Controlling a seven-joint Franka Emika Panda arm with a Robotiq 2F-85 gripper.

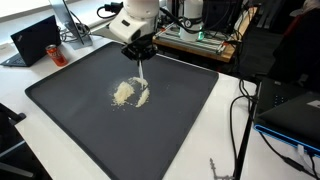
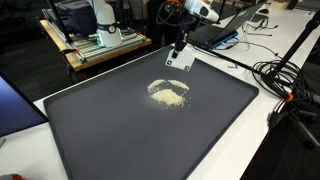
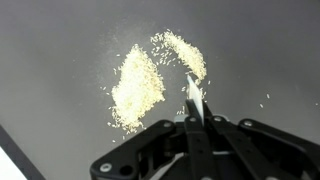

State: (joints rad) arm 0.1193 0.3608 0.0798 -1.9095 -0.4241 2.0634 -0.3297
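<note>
My gripper (image 1: 139, 50) (image 2: 180, 44) (image 3: 197, 120) is shut on a thin white flat tool (image 3: 192, 92) that points down at a dark mat (image 1: 70, 95) (image 2: 110, 130). The tool also shows in both exterior views (image 1: 144, 72) (image 2: 181, 62). Pale loose grains lie on the mat in two patches: a larger heap (image 3: 137, 88) (image 1: 123, 92) and a smaller curved streak (image 3: 186, 55) (image 1: 143, 95). In an exterior view they read as separate patches (image 2: 168, 92). The tool's tip is at the edge of the smaller streak; I cannot tell if it touches the mat.
A laptop (image 1: 35, 40) sits beyond the mat's corner. A wooden bench with electronics (image 2: 100, 42) (image 1: 200, 40) stands behind. Cables (image 2: 285, 80) (image 1: 245, 110) run along the white table beside the mat. A few stray grains (image 3: 265, 100) lie scattered.
</note>
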